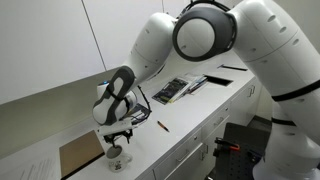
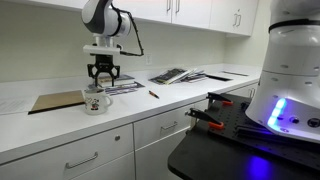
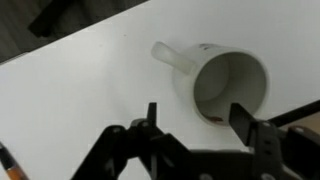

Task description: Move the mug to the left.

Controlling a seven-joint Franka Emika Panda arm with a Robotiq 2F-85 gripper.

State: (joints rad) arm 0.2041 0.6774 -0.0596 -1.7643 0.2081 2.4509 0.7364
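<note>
The mug (image 3: 232,82) is small and white, with a dark print on its side and a handle pointing to the upper left in the wrist view. It stands upright on the white counter in both exterior views (image 1: 117,158) (image 2: 96,102). My gripper (image 3: 197,117) is open and hovers just above the mug (image 1: 116,137) (image 2: 103,72). In the wrist view its near rim lies between the two fingertips. The fingers do not touch it.
A brown board (image 2: 56,101) (image 1: 81,154) lies flat beside the mug. A pen (image 2: 153,94) (image 1: 162,126) lies on the counter. Stacked books and papers (image 2: 172,75) (image 1: 172,90) lie farther along. The counter's front edge (image 2: 120,122) is close to the mug.
</note>
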